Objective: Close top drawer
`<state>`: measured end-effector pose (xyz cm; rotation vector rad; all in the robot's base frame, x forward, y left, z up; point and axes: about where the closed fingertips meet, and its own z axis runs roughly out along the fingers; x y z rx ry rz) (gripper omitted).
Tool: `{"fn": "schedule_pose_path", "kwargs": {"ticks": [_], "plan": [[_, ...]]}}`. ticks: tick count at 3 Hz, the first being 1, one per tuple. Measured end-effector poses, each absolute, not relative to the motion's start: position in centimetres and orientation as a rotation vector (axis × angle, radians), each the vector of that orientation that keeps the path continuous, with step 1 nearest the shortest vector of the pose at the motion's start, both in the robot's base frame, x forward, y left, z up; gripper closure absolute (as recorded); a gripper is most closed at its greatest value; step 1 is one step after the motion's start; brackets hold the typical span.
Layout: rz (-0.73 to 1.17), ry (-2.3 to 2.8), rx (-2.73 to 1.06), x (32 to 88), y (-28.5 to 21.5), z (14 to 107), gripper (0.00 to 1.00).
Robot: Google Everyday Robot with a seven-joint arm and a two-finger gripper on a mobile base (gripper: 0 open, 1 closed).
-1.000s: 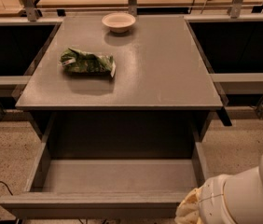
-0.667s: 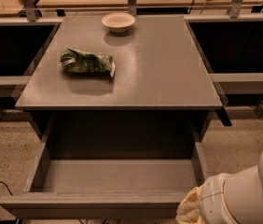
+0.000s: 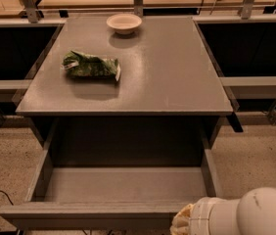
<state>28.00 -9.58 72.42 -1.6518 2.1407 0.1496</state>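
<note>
The top drawer (image 3: 123, 185) of the grey cabinet is pulled far out toward me, its shallow tray bare and its long flat front panel (image 3: 89, 215) along the bottom of the view. My white arm (image 3: 245, 214) enters at the bottom right, and its wrist end meets the right part of the drawer's front panel. The gripper (image 3: 179, 224) is mostly in view at the bottom frame edge at that spot.
On the cabinet top (image 3: 177, 77) lie a green snack bag (image 3: 91, 66) at the left and a white bowl (image 3: 124, 23) at the back. Dark open bays flank the cabinet on both sides. A speckled floor lies around the drawer.
</note>
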Motion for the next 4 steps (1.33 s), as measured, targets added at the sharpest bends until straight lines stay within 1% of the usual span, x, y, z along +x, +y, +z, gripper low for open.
{"fn": "schedule_pose_path", "kwargs": {"ticks": [1,2,4], "plan": [[0.048,2.129,-1.601,29.3,-8.9,71.1,1.0],[0.02,2.108,-1.587,30.5,-8.3,69.6,1.0],[0.035,2.077,-1.575,32.3,-7.7,67.6,1.0]]}}
